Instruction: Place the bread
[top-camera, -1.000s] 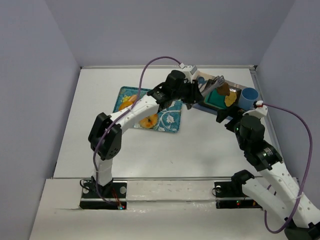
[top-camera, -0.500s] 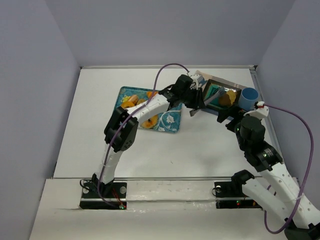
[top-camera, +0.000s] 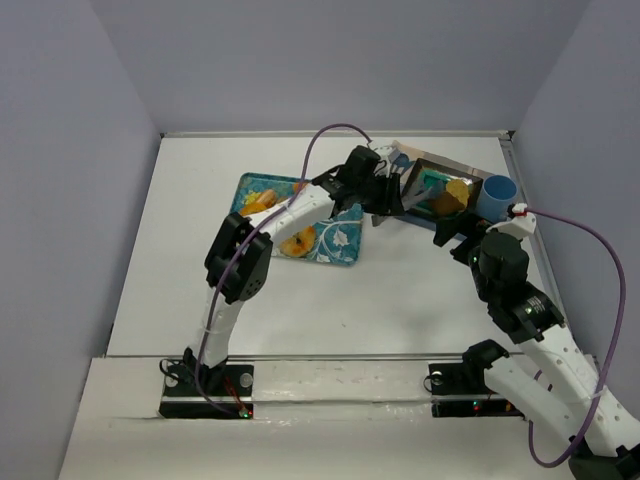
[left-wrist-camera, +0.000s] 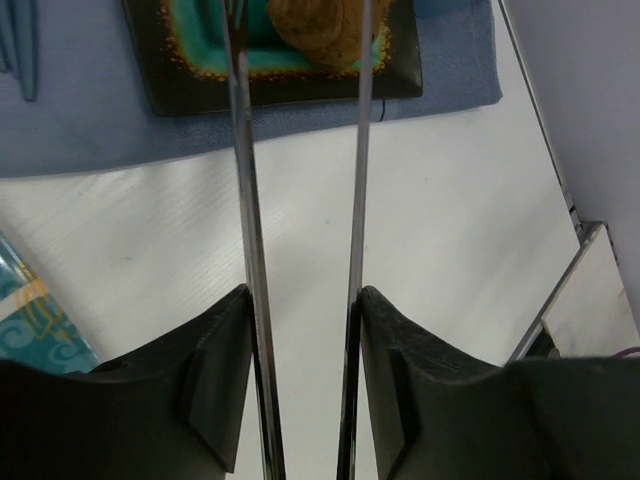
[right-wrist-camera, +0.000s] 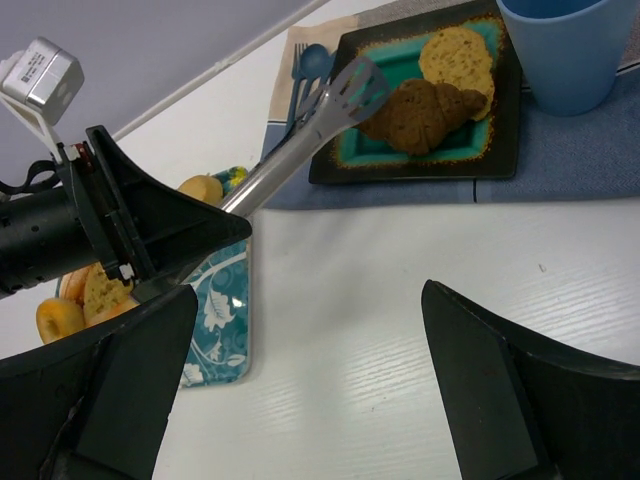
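Left pincer (left-wrist-camera: 303, 300): clamped on the tongs (left-wrist-camera: 245, 180), one finger pressed against each steel arm; the arms stood apart.
Tongs: reached straight ahead of the left pincer, tips over the black-rimmed teal plate (right-wrist-camera: 400, 172).
Croissant (right-wrist-camera: 425, 110): lay on the plate, well ahead of the left pincer, between the tong tips in the wrist view; touching them or not, could not tell.
Round bread slice (right-wrist-camera: 458, 55): same plate, just beside the croissant on its far side.
Right pincer (right-wrist-camera: 305, 330): spread wide, gripped nothing, hung above the white table (right-wrist-camera: 400, 300).
Blue cup (right-wrist-camera: 560, 45): ahead and to the right of the right pincer, beside the plate on the blue cloth (right-wrist-camera: 560, 150).
Patterned tray (right-wrist-camera: 220, 310): left of the right pincer, with pastries (right-wrist-camera: 85, 290) on it.
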